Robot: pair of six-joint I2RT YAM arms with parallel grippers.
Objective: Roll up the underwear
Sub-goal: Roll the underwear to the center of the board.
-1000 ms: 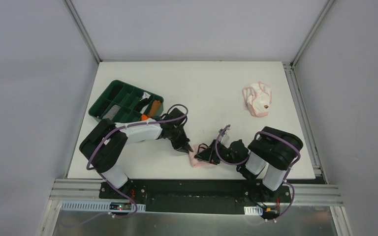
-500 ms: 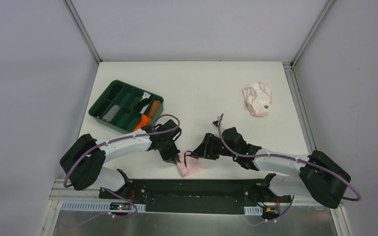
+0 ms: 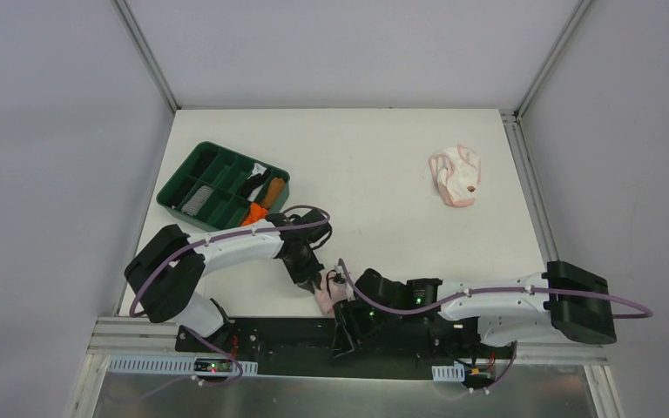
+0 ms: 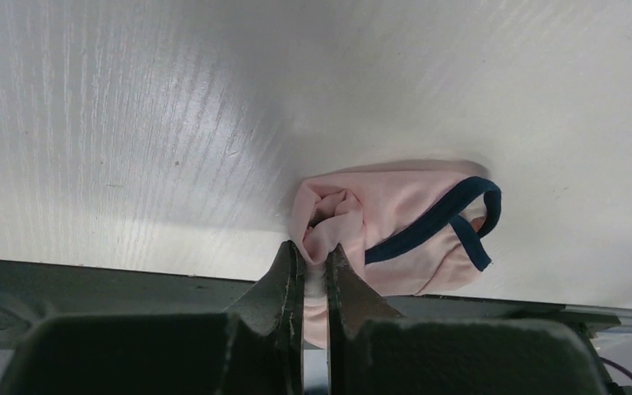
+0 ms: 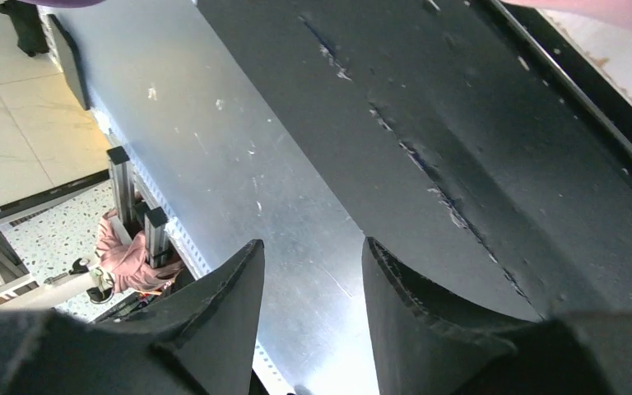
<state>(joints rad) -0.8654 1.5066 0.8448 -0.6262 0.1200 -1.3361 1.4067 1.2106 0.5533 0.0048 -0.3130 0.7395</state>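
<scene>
Underwear point(image 4: 395, 216) navy-edged, fold partly hidden, clamped in left gripper point(image 4: 313, 252) | right gripper point(image 5: 311, 245) apart, empty

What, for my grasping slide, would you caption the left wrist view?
The left gripper shut on a fold of the pink, navy-edged underwear at the edge of the white table.

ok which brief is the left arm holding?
The pink brief with navy edging, at the near edge; the left gripper has its jaws shut on it. The paler brief lies free, far right.
</scene>
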